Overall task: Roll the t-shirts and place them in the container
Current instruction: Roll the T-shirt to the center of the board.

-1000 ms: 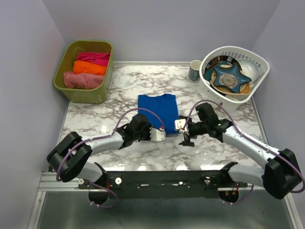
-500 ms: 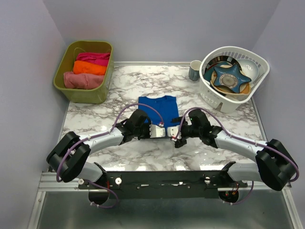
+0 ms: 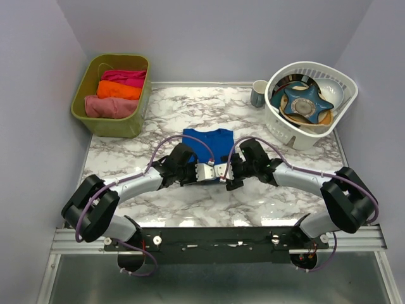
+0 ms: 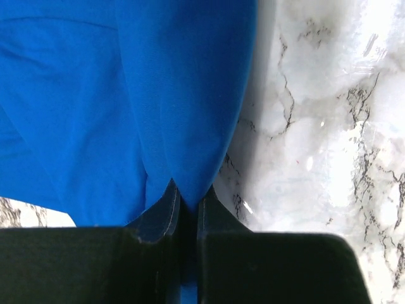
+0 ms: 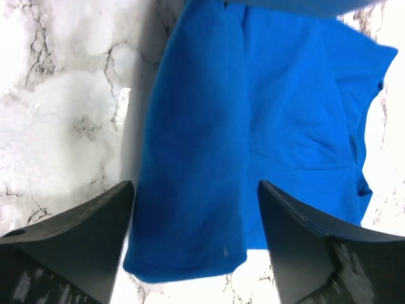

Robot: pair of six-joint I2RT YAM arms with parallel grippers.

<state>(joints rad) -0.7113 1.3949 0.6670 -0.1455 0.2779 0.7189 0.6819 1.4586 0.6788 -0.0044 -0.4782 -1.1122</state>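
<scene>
1. The rolling looked barely begun. The blue t-shirt (image 3: 209, 140) lay folded narrow at the middle of the marble table (image 3: 158, 117).
2. The left gripper (image 4: 186, 201) had its fingers pinched on a fold of the shirt's near edge.
3. The right gripper (image 5: 196, 190) straddled that edge, fingers wide apart, gripping nothing.
4. Next, it likely needed to close on the cloth so both could turn the edge over.
5. Both arms reached inward and low, wrists almost meeting.
</scene>
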